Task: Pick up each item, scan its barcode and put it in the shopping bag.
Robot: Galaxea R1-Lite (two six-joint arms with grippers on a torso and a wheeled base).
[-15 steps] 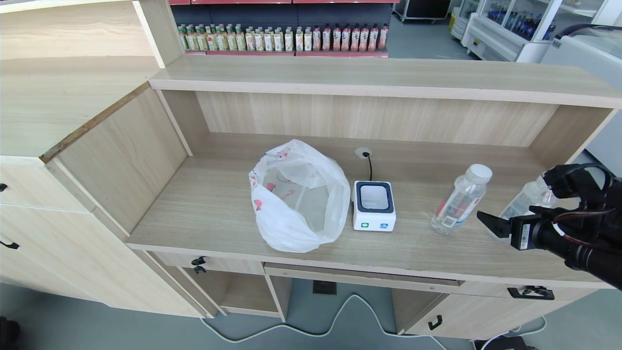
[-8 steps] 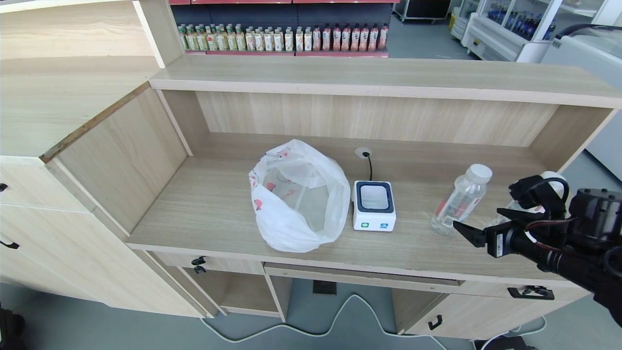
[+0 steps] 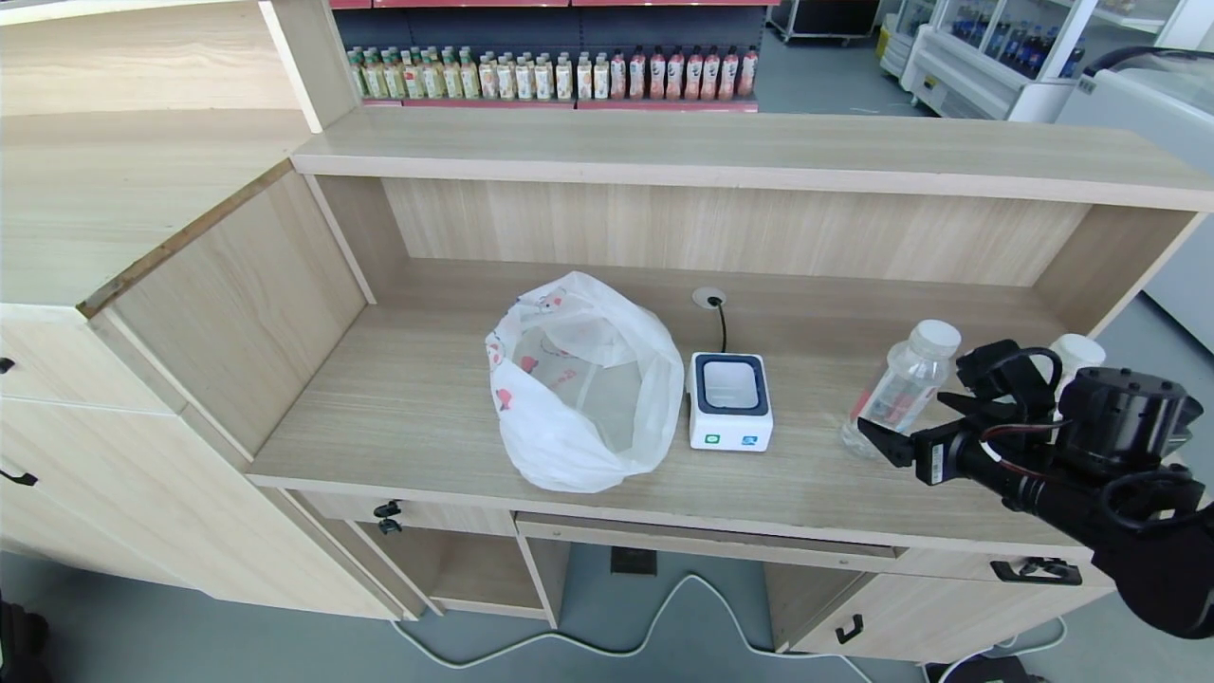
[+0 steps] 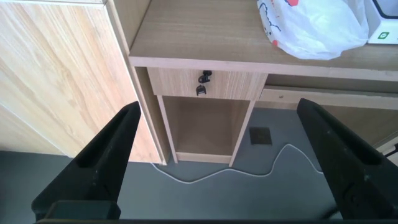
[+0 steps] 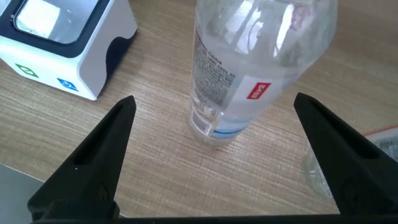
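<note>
Your right gripper [image 5: 214, 102] now sits closer to the clear bottle [image 3: 901, 384] (white cap, red label) ahead; jaws wide, empty.

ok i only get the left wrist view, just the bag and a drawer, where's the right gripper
Observer: The right gripper is open, close to a standing water bottle but not gripping it.
Operator: any more bottles
Observer: A second bottle stands farther to the robot's right.
Operator: and the scanner
Observer: The scanner sits between the shopping bag and the water bottle.
</note>
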